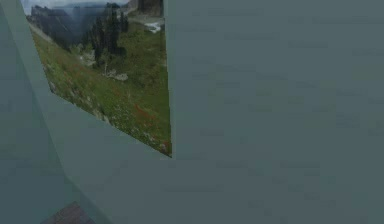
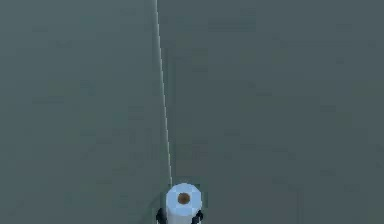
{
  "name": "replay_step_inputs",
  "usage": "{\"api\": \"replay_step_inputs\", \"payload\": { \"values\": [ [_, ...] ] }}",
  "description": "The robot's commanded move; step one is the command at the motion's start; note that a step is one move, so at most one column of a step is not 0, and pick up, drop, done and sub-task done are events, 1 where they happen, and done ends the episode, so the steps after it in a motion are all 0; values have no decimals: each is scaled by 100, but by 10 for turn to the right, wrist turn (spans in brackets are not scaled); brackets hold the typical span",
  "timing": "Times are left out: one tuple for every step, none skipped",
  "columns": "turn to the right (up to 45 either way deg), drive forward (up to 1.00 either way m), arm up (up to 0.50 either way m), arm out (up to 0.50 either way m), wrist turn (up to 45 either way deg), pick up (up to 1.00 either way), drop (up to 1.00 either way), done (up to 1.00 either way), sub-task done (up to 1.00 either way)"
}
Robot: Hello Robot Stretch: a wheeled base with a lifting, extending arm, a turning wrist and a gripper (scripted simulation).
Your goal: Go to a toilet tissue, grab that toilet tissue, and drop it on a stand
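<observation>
Toilet tissue [image 2: 182, 200]: a white roll at the bottom edge of the arm side view, close to the middle. Top face turned toward the camera, brown cardboard core visible as a small ring, so long axis roughly upright rather than lying over.

Just below the roll, at either side, two small dark shapes, taken to be parts of the gripper [image 2: 180, 215]. Placed right at the gripper's far end, with only bare grey-green wall [image 2: 280, 100] behind and no surface beneath. Judged held and carried clear of everything. State of the fingers themselves impossible to tell from this picture. No gap left to close between hand and roll. Grabbing judged done, dropping on a stand not yet done.

Behind the roll, a thin pale line [image 2: 162, 100] rising from just above it to the top edge, leaning slightly left. Probably a corner where two wall faces meet.

In the forward view, the same grey-green wall, very near, across the middle and right. On the forward view's left, a landscape painting [image 1: 110, 75] on an angled wall face, showing a grassy slope, dark trees and hazy hills. At the bottom left, a small wedge of reddish-brown floor [image 1: 70, 214].

Likely next need, as a judgement: turning the base away from this close wall to seek a stand, with the roll kept clear of the wall while swinging round.
</observation>
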Motion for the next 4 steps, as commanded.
{"api": "replay_step_inputs", "payload": {
  "values": [
    [0,0,-32,0,0,0,0,0,0],
    [0,0,0,0,0,0,100,0,0],
    [0,0,10,0,0,0,0,0,0],
    [0,0,0,0,0,0,0,100,0]
  ]
}}
